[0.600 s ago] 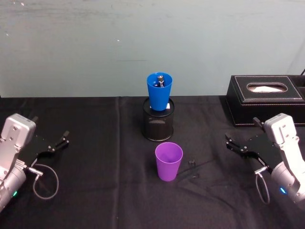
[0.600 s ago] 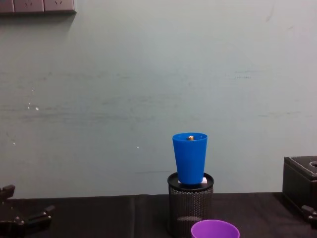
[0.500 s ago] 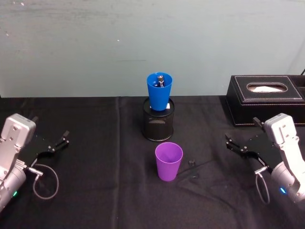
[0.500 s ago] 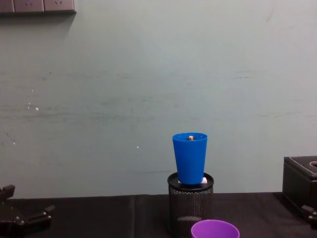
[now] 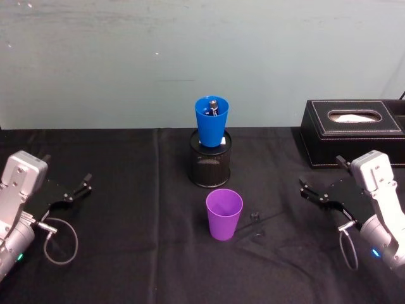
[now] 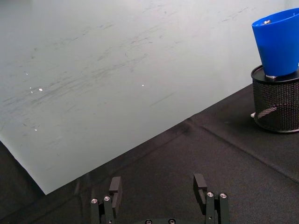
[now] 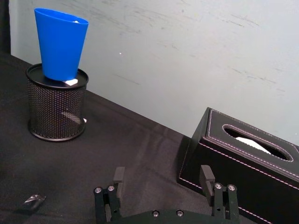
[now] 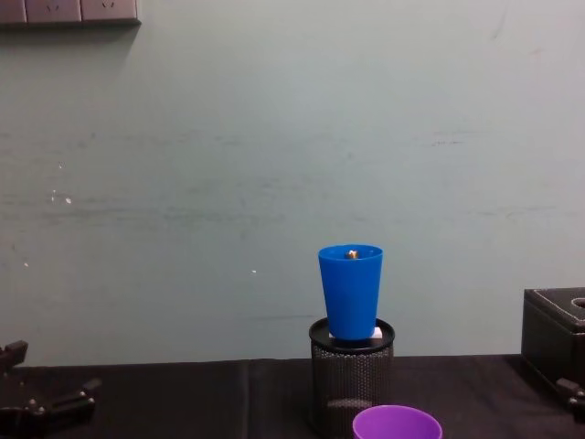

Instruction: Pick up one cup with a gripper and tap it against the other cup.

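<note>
Purple cup (image 5: 224,214) stands upright on the black cloth (image 5: 126,253), mouth up, just in front of the mesh holder (image 5: 210,168). We note the blue cup (image 5: 211,120) standing upright on top of that holder. Left gripper (image 6: 158,186) sits low at the table's left side, fingers apart and empty. Right gripper (image 7: 163,175) sits at the right, near the tissue box (image 5: 354,133), fingers likewise apart and empty.

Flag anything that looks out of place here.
The blue cup stands on the closed top of the black mesh pen holder, not on the cloth like the purple cup. The left gripper and right gripper sit open.
</note>
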Robot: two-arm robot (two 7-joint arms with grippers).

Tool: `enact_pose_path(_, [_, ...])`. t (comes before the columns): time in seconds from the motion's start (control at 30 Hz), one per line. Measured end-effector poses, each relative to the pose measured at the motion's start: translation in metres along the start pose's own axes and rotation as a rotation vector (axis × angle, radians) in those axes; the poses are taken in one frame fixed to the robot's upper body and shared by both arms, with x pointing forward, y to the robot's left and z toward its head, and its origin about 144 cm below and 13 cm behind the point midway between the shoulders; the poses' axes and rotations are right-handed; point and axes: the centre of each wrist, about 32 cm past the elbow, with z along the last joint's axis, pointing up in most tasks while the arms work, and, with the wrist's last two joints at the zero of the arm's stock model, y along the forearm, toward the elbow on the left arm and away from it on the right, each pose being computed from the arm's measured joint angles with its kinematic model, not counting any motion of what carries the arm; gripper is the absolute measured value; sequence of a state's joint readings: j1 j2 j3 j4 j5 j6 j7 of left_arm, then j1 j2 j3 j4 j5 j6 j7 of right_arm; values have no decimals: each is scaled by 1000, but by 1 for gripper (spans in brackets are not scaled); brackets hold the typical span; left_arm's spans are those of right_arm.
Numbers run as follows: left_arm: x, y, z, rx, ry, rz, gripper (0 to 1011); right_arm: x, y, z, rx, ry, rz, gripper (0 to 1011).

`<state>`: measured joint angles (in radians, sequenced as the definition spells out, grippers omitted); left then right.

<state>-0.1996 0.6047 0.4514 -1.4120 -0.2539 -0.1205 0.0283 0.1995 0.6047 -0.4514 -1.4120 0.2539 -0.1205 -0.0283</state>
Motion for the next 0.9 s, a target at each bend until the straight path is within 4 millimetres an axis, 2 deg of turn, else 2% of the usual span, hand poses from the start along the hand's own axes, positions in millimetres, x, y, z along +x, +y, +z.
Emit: enact_pose_path(0.9, [0,0,0,0,0,0,1000,0,0,0,3,0,0,1002])
